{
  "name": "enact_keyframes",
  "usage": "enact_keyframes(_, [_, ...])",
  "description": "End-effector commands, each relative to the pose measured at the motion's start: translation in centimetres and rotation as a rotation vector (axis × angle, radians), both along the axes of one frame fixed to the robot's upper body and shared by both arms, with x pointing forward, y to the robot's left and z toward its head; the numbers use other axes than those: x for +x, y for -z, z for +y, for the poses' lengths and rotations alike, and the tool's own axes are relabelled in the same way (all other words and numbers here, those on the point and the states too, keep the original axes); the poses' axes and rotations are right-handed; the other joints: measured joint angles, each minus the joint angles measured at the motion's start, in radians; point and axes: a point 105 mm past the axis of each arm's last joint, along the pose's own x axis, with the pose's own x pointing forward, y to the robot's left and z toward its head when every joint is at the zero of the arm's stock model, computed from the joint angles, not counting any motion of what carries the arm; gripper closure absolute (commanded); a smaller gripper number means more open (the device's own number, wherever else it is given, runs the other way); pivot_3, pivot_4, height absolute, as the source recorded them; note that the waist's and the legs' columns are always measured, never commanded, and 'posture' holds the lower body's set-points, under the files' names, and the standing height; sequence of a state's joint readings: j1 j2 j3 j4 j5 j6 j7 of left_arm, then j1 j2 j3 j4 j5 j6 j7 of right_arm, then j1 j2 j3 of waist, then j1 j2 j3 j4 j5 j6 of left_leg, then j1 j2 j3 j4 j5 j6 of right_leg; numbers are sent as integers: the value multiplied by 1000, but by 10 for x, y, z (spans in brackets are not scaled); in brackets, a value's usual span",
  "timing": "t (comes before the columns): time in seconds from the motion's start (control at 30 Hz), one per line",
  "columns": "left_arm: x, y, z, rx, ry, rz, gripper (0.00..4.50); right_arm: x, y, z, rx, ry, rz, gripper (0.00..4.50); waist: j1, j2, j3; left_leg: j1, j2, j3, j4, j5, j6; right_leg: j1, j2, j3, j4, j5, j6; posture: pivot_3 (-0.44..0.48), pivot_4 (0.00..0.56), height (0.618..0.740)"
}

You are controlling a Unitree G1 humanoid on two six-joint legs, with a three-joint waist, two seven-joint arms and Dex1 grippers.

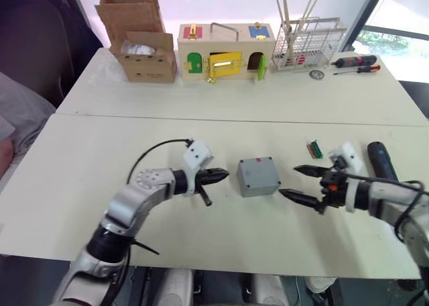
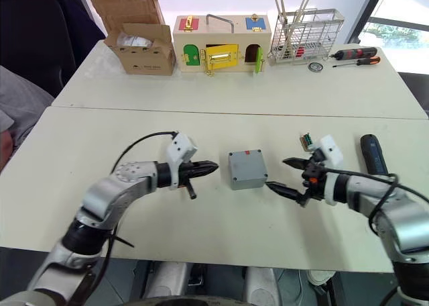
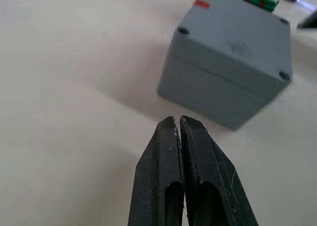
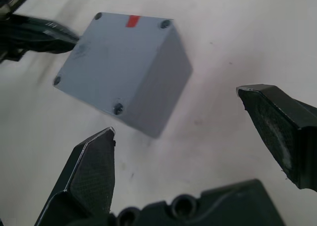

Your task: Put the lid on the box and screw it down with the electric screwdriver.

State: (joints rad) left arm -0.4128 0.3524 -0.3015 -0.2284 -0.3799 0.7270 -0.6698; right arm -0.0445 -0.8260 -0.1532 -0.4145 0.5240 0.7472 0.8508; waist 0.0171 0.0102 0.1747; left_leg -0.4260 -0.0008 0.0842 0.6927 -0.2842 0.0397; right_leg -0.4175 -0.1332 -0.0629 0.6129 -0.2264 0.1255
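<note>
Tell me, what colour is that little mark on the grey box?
Red, on the lid near one edge; clearest in the right wrist view.

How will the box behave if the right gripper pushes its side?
The box looks like rigid plastic, so probably won't flex. It sits flat on the smooth table, so likely slides rather than tips. The lid seems seated.
</note>
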Motion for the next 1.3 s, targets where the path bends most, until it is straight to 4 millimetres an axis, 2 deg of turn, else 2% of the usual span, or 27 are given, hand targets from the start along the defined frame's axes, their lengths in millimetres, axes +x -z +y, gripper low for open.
enact_keyframes(0.03, [4, -5, -7, -3, 33, -42, 4401, 2, -2, 12, 0, -35, -51, 15, -3, 0, 0, 0, 0, 0, 0, 0, 0, 0, 0, 0, 0, 0, 0, 0, 150, 729])
enact_keyframes(0.33, [18, -1, -21, 17, 89, -91, 4401, -16, 6, 45, 72, -124, -2, 15, 0, 0, 0, 0, 0, 0, 3, -3, 4, 1, 0, 0, 0, 0, 0, 0, 150, 729])
enact_keyframes(0.5, [32, 5, -22, 17, 63, -107, 4401, -25, 9, 54, 101, -110, 38, 15, -2, -1, 0, 0, 0, -1, 5, -4, 7, 2, 0, 0, 0, 0, 0, 0, 150, 729])
enact_keyframes(0.57, [39, 6, -19, 20, 25, -118, 4401, -24, 10, 51, 86, -65, 40, 15, -2, -1, 0, 0, 1, -1, 5, -4, 7, 2, 0, 0, 0, 0, 0, 0, 150, 729])
enact_keyframes(0.67, [58, 0, -3, 65, -140, -209, 4401, -12, 11, 25, -33, 144, 28, 15, -1, -1, 0, 0, 1, -1, 5, -4, 7, 2, -1, 0, 0, 0, 0, 0, 150, 729])
enact_keyframes(0.77, [56, -9, 7, 39, -167, -243, 4401, -8, 5, 8, -120, 223, -2, 15, -3, -1, 0, -1, 1, -1, 5, -5, 7, 2, -2, 0, 0, 0, 0, 0, 150, 729])
enact_keyframes(0.83, [55, -26, 14, -32, -208, -324, 4401, -1, -4, -3, -139, 255, -79, 15, -3, -1, 0, -1, 1, -1, 5, -5, 7, 1, -2, 0, 0, 0, 0, 0, 150, 729])
enact_keyframes(0.9, [54, -32, 22, -36, -229, -359, 4401, 9, -14, -12, -135, 302, -153, 15, -3, -1, 0, -1, 1, 0, 5, -5, 7, 1, -1, 0, 0, 0, 0, 0, 150, 729])
enact_keyframes(1.03, [43, -26, 32, 48, -200, -388, 4401, 20, -20, -13, -83, 277, -218, 15, -3, -1, 0, 0, 1, 0, 5, -5, 7, 2, -1, -1, 0, 0, 0, 0, 150, 729])
enact_keyframes(1.13, [31, -21, 33, 41, -146, -353, 4401, 24, -23, -4, -34, 180, -256, 15, -5, -1, -1, 0, 1, 0, 5, -5, 8, 2, -1, 0, 0, 0, 0, 0, 150, 729])
enact_keyframes(1.3, [8, -15, 27, 20, -49, -275, 4401, 25, -12, 3, -24, 63, -190, 15, -2, -1, 0, 0, 1, 0, 5, -5, 8, 3, -1, -1, 0, 0, 0, 0, 150, 729])
